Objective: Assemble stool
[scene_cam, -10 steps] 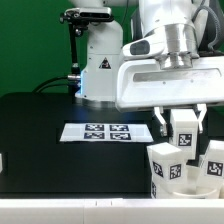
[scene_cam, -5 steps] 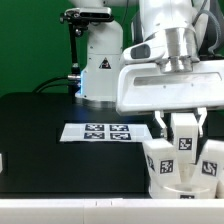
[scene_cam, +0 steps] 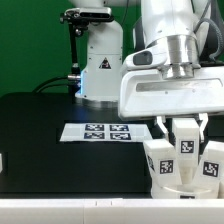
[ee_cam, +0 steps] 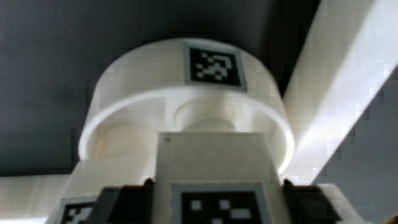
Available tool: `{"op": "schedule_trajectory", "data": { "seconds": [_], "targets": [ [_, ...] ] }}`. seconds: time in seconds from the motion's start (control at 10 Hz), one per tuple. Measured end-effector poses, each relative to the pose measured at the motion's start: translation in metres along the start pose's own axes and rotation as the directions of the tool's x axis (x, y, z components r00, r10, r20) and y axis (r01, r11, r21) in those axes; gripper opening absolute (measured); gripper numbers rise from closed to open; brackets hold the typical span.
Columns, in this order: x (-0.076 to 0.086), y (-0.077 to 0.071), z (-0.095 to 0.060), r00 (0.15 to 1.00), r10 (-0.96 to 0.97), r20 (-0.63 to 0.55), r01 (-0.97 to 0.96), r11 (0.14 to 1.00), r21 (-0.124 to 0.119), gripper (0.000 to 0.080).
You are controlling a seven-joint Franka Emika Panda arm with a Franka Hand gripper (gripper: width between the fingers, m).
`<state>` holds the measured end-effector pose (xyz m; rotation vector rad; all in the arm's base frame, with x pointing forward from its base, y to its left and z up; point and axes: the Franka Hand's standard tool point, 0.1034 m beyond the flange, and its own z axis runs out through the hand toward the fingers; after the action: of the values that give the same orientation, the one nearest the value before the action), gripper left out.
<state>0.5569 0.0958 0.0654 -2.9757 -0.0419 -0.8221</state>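
My gripper is shut on a white square stool leg with a tag on its face and holds it upright over the round white seat at the exterior view's lower right. Two more tagged legs stand up from the seat, one on the left and one on the right. In the wrist view the held leg sits between my dark fingers, its end right at the seat. A long white barrier runs beside the seat. The contact point is hidden.
The marker board lies flat on the black table to the exterior view's left of the stool. The large white robot base stands behind it. A small white part shows at the left edge.
My gripper has moved down and a little to the exterior view's right with the leg, bringing it lower between the two standing legs.
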Motion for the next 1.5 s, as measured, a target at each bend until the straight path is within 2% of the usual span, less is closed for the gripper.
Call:
{"op": "schedule_trajectory", "data": {
  "seconds": [0.3, 0.4, 0.5, 0.6, 0.7, 0.9, 1.0, 1.1, 1.2, 1.3, 1.5],
  "targets": [
    [0.0, 0.0, 0.001, 1.0, 0.002, 0.026, -0.002, 1.0, 0.003, 0.0334],
    [-0.002, 0.0, 0.002, 0.999, 0.002, 0.035, -0.002, 1.0, 0.004, 0.0426],
    [-0.002, 0.0, 0.002, 0.999, 0.002, 0.035, -0.002, 1.0, 0.004, 0.0562],
    [-0.003, 0.0, 0.002, 0.999, 0.002, 0.037, -0.002, 1.0, 0.004, 0.0624],
    [-0.005, -0.001, 0.002, 0.996, 0.009, 0.088, -0.01, 1.0, 0.012, 0.0642],
    [0.009, -0.001, -0.012, 0.963, 0.058, 0.264, -0.07, 0.997, 0.033, 0.0648],
    [0.017, 0.001, -0.013, 0.948, 0.081, 0.307, -0.096, 0.995, 0.033, 0.0648],
    [0.013, -0.001, -0.011, 0.906, 0.117, 0.407, -0.14, 0.99, 0.028, 0.0649],
    [0.018, -0.004, -0.008, 0.877, 0.16, 0.454, -0.187, 0.982, 0.014, 0.0649],
    [0.017, -0.007, -0.007, 0.841, 0.172, 0.513, -0.206, 0.979, 0.009, 0.0649],
    [0.019, -0.006, -0.005, 0.842, 0.172, 0.511, -0.207, 0.978, 0.01, 0.0649]
  ]
}}
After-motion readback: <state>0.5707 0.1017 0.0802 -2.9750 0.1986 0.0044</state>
